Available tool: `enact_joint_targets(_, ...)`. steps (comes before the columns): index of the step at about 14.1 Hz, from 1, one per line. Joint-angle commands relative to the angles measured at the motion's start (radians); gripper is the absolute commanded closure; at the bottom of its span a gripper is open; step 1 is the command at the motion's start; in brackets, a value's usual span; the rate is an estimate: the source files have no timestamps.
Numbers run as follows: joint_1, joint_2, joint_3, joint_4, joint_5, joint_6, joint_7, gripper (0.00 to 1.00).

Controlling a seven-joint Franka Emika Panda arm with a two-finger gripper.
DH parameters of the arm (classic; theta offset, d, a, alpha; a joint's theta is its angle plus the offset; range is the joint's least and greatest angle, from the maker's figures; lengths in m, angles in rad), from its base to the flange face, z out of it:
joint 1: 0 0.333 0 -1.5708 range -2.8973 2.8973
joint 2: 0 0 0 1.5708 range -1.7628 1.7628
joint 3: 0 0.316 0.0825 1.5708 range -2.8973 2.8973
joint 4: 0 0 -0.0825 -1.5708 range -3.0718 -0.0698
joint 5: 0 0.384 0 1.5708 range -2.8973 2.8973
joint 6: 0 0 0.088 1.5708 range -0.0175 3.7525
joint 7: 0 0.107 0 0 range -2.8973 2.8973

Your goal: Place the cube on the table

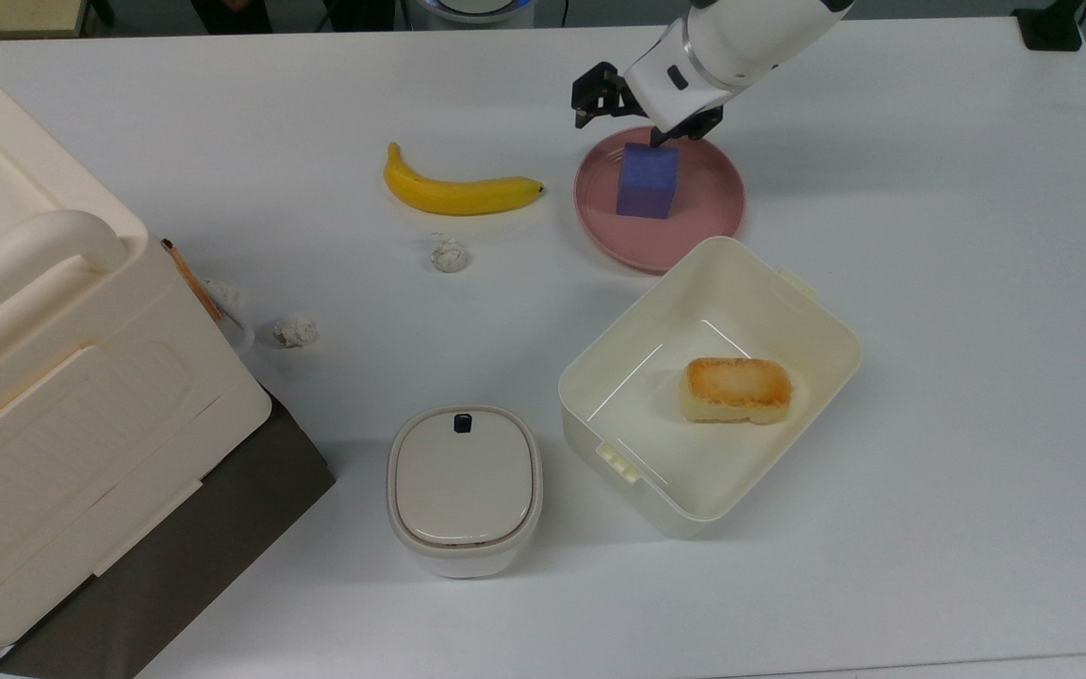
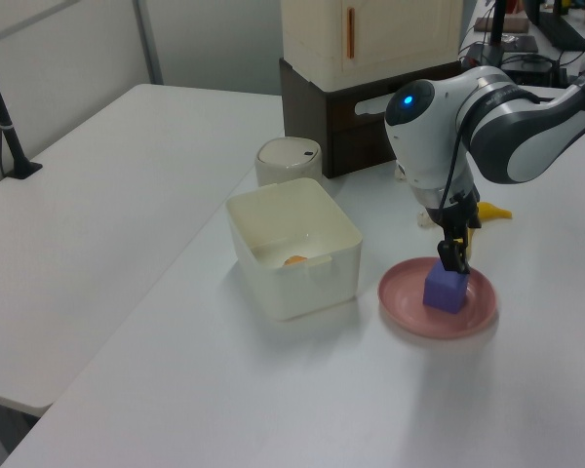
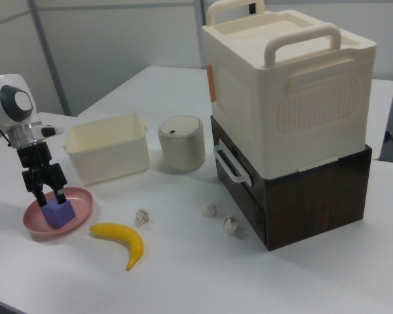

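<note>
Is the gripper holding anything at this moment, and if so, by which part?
Nothing is held. The gripper is open just above the cube, which sits on the pink plate.

The large cream storage box (image 1: 43, 377) runs off the top view's left edge. In the left view the bread piece (image 2: 294, 260) in the bin (image 2: 292, 249) is mostly hidden, and the banana (image 2: 487, 211) sits mostly behind the arm.

Blue-purple cube (image 1: 647, 181) with sharp edges, sitting upright on a pink plate (image 1: 705, 219), not yet on the desk (image 1: 958, 311). White, flat and smooth, that desk.
</note>
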Motion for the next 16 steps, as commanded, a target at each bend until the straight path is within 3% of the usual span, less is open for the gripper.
enact_joint_targets(1, -0.001, -0.021, 0.053, -0.003, 0.038, 0.023, 0.101, 0.00)
enact_joint_targets(7, -0.001, 0.025, 0.060, -0.009, 0.039, 0.166, 0.181, 0.00)
enact_joint_targets(16, -0.038, 0.078, 0.060, -0.009, 0.003, 0.171, 0.180, 0.00)
